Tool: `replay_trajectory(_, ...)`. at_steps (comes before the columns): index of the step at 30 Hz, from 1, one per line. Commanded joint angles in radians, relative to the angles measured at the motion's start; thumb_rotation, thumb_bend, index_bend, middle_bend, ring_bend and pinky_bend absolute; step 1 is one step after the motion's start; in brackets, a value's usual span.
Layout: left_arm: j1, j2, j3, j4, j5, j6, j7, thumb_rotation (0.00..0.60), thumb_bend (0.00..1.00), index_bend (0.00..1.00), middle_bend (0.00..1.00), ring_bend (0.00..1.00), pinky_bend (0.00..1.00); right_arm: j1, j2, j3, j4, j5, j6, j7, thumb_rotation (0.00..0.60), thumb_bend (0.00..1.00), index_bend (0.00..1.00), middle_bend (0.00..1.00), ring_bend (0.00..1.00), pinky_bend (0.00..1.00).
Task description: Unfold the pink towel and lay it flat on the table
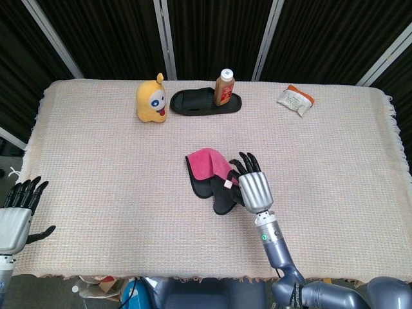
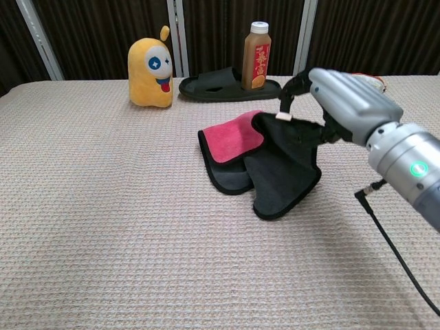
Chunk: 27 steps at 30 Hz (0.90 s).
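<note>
The pink towel (image 1: 207,164) (image 2: 234,141) lies folded at the middle of the table, pink face up at the back and its dark underside turned over at the front. My right hand (image 1: 252,185) (image 2: 344,103) is at the towel's right side and pinches a corner carrying a small white tag, holding that corner a little above the cloth. My left hand (image 1: 16,212) hangs at the table's near left edge with its fingers apart, holding nothing, far from the towel. It does not show in the chest view.
A yellow plush toy (image 1: 151,100) (image 2: 151,65) stands at the back left. Beside it lies a black slipper (image 1: 205,103) (image 2: 227,86) with a brown bottle (image 1: 224,87) (image 2: 257,56) on it. A snack packet (image 1: 295,100) lies at the back right.
</note>
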<state>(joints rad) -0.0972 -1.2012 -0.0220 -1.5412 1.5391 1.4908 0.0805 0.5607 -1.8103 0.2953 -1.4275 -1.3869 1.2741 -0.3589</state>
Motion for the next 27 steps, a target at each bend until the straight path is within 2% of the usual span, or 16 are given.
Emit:
replay_trajectory(1, -0.011, -0.008, -0.001, -0.006, -0.013, -0.025, 0.009, 0.6, 0.0, 0.0, 0.0, 0.0, 0.0, 0.06, 0.044, 0.084, -0.063, 0.039, -0.035, -0.083, 0.6, 0.5, 0.63, 0.28, 0.11, 0.11)
replay_trajectory(7, -0.033, -0.024, -0.015, -0.026, -0.045, -0.067, 0.031, 0.6, 0.0, 0.0, 0.0, 0.0, 0.0, 0.15, 0.091, 0.193, -0.112, 0.101, -0.076, -0.214, 0.6, 0.5, 0.63, 0.29, 0.12, 0.11)
replay_trajectory(11, -0.047, -0.033, -0.029, -0.042, -0.075, -0.094, 0.022, 0.6, 0.0, 0.0, 0.0, 0.0, 0.0, 0.198, 0.115, 0.233, -0.13, 0.14, -0.091, -0.272, 0.6, 0.5, 0.64, 0.29, 0.12, 0.11)
replay_trajectory(17, -0.083, -0.046, -0.054, -0.074, -0.109, -0.142, 0.007, 0.6, 0.0, 0.0, 0.0, 0.0, 0.0, 0.246, 0.143, 0.257, -0.158, 0.168, -0.085, -0.317, 0.6, 0.5, 0.65, 0.29, 0.12, 0.11)
replay_trajectory(24, -0.16, -0.102, -0.122, -0.128, -0.135, -0.176, 0.056, 0.6, 0.01, 0.0, 0.0, 0.0, 0.0, 0.284, 0.168, 0.26, -0.198, 0.205, -0.066, -0.371, 0.6, 0.5, 0.65, 0.29, 0.12, 0.11)
replay_trajectory(27, -0.203, -0.157, -0.157, -0.135, -0.136, -0.182, 0.088, 0.6, 0.01, 0.0, 0.0, 0.0, 0.0, 0.293, 0.171, 0.249, -0.21, 0.215, -0.054, -0.39, 0.6, 0.5, 0.65, 0.29, 0.12, 0.11)
